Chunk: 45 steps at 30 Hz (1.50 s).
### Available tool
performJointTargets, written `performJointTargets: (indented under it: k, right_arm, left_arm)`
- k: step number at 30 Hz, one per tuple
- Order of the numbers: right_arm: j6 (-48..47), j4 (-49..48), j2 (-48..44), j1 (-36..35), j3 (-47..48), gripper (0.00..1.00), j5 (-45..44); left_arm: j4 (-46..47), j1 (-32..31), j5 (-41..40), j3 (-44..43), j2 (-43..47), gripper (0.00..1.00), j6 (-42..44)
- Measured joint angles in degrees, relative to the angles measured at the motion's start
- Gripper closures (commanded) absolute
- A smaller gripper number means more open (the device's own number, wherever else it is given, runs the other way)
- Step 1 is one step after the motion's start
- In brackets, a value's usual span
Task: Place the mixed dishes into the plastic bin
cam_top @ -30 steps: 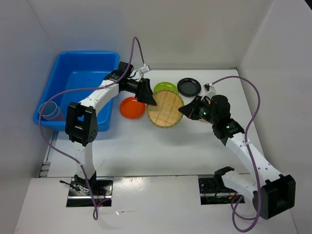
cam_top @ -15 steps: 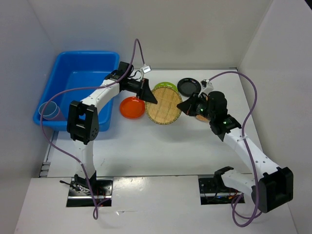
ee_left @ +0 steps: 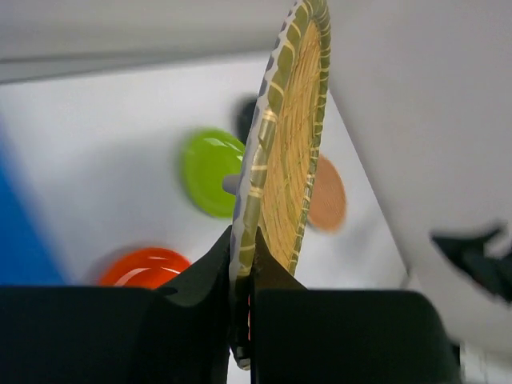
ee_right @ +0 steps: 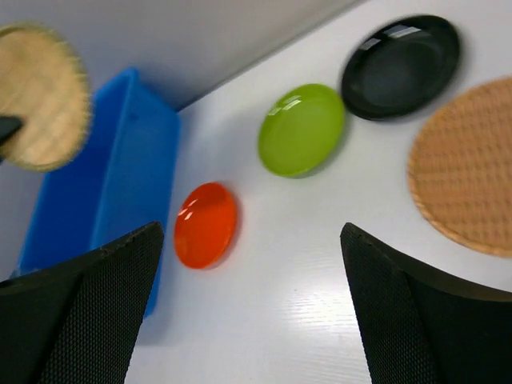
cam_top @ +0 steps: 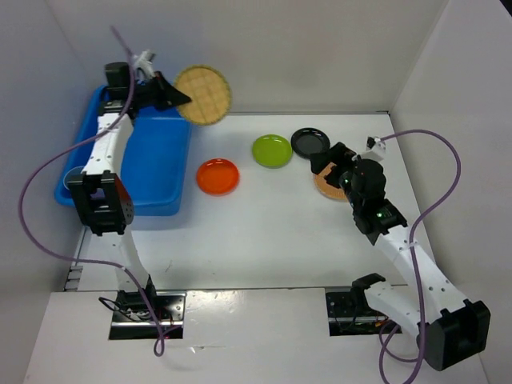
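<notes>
While the left gripper (ee_left: 244,268) is clamped on the rim of a tan woven-look round plate (cam_top: 202,94), the plate hangs raised at the upper left of the top view. Its face is turned toward the camera, beside the far right corner of the bright blue rectangular plastic bin (cam_top: 156,164). The bin's open interior lies below and left of the plate in frame, so the release appears to depend on carrying the disc leftward past the rim. Whether it already overhangs the interior cannot be judged from above.

The right gripper (ee_right: 250,232), fingers apart and holding nothing, hovers at centre right over a second tan woven plate (ee_right: 468,176). It is the nearer arm to the black round plate (cam_top: 310,142) and the lime-green round plate (cam_top: 272,150), but not to the orange round plate (cam_top: 218,176), all lying flat.

The left arm hides part of the bin's left side, so any cups there cannot be made out. The left wrist view is blurred.
</notes>
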State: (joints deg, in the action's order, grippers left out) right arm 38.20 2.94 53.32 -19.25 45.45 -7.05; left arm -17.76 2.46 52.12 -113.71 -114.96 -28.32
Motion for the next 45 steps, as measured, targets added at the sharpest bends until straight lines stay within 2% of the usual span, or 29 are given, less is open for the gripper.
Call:
performJointTargets:
  k: [4,7,11,14,20,24,32,34,38,39,40,42,45]
  right_arm:
    - [4.57,0.87,0.61,2.84,-4.48,0.04,-5.31]
    - [8.17,2.34,2.03,4.9,-7.52,0.04,-7.78]
    - [12.24,3.15,1.14,5.62,-9.88,0.04,-11.17]
    - [15.19,3.65,-1.14,5.79,-10.34,0.04,-14.51]
    - [20.76,4.7,-0.68,8.5,-11.34,0.03,-18.4]
    - [22.95,5.01,5.07,13.07,-12.61,0.01,-16.24]
    - [25.66,4.81,17.64,13.49,-12.83,0.01,-12.44]
    - [26.08,4.76,20.63,13.53,-12.26,0.01,-11.67]
    - [26.99,4.22,24.57,13.55,-11.72,0.02,-10.27]
    - [27.17,3.96,25.03,13.55,-11.69,0.03,-10.01]
    - [27.3,3.65,25.2,13.55,-11.63,0.05,-9.9]
    - [27.71,3.23,25.24,13.55,-11.58,0.1,-9.57]
    - [28.63,2.56,25.27,13.57,-11.58,0.13,-8.92]
  left_arm:
    - [7.89,9.53,-12.09,5.35,2.23,1.0,-9.73]
    - [13.35,13.84,-21.92,12.11,3.56,1.0,-16.46]
    - [18.23,14.14,-35.52,21.31,4.04,1.0,-23.54]
    - [18.08,13.03,-42.03,23.26,3.37,1.0,-26.58]
    - [22.1,11.54,-50.6,23.63,1.51,1.0,-31.98]
    - [23.82,11.61,-53.64,23.71,-2.01,1.0,-33.77]
    - [21.07,11.34,-56.92,23.32,-8.41,1.0,-34.53]
    - [20.22,11.02,-57.46,22.58,-9.22,0.93,-34.69]
    - [19.28,10.03,-58.07,20.13,-10.47,0.73,-34.45]
    - [19.37,9.92,-58.1,19.41,-10.71,0.61,-34.32]
    - [19.5,9.79,-58.03,18.91,-10.84,0.44,-33.97]
    - [19.52,9.46,-57.51,18.45,-10.86,0.42,-33.14]
    - [19.43,9.33,-56.72,18.43,-10.88,0.3,-32.37]
